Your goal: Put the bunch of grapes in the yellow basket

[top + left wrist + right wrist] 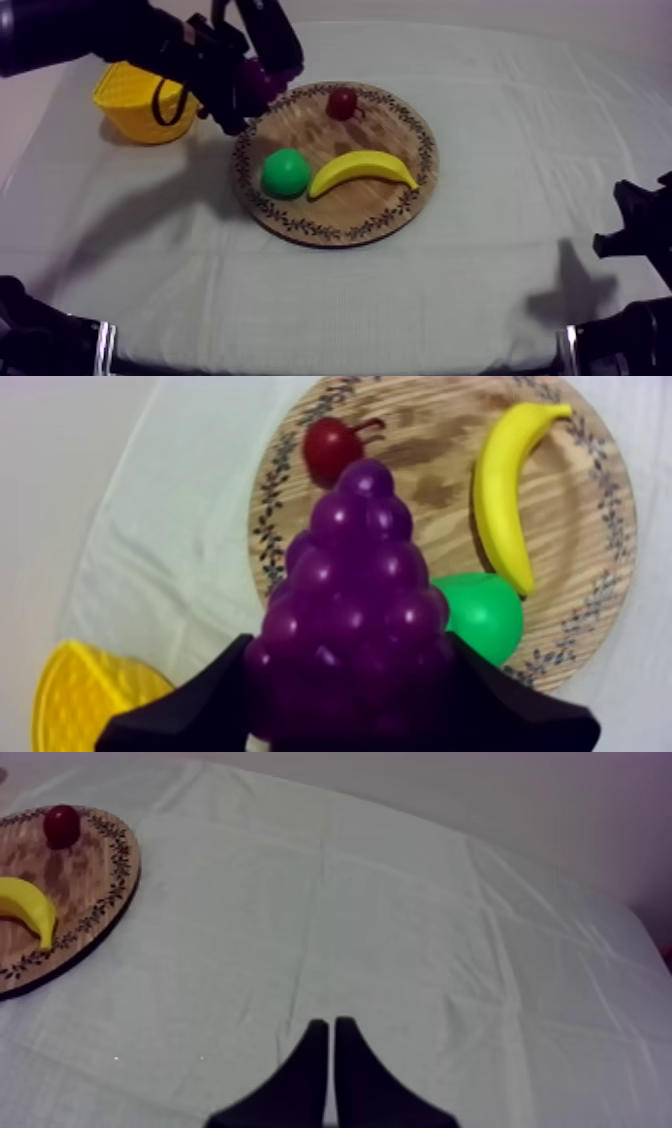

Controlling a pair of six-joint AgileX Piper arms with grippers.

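Left pincer grips the grapes by their wide end, above the board's left rim, upper left of the top frame. Their long axis runs straight out from the fingers, tip toward the small red fruit. I'd carry them high over the basket wall before releasing.

The grapes look like glossy, smooth plastic. The board is grained wood, the basket dimpled plastic, the cloth matt and creased.

Purple bunch of grapes aloft over rim of round wooden board, yellow basket upright nearby
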